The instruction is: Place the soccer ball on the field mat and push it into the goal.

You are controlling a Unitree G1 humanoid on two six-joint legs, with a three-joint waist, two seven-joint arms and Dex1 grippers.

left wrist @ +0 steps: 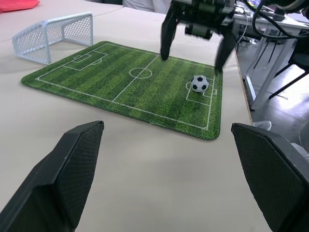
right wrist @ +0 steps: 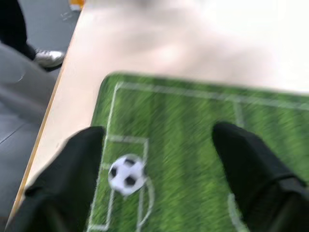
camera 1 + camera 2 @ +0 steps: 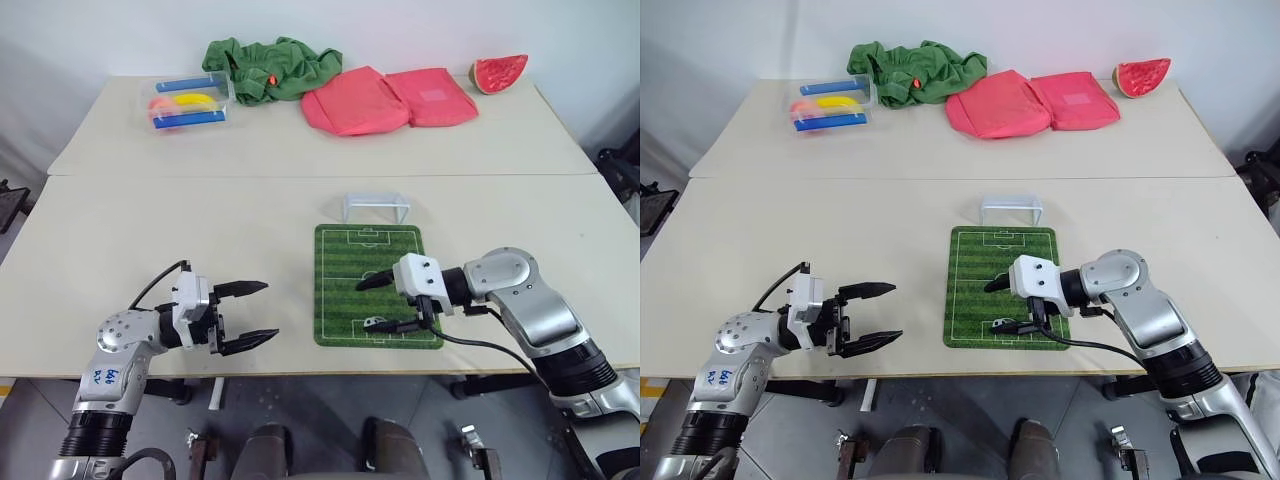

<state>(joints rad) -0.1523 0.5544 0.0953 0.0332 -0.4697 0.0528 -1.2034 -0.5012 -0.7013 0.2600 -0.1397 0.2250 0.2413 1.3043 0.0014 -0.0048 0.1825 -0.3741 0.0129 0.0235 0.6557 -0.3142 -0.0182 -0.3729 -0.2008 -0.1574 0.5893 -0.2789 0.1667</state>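
The soccer ball [image 1: 199,83] lies free on the field mat [image 3: 345,260], in the small box marked at the mat's near end, far from the goal [image 3: 376,208]. That white goal stands on the table just past the mat's far end. My right gripper [image 3: 376,303] hovers open a little above the ball [image 2: 126,174], one finger on each side of it and neither touching it. To the left of the mat, my left gripper [image 3: 266,311] is held level and open with nothing in it, pointing toward the mat.
At the back of the table sit a clear box of coloured toys [image 3: 188,102], a green cloth [image 3: 272,68], pink cloths [image 3: 385,98] and a watermelon slice [image 3: 499,72]. The mat's near end lies close to the table's front edge.
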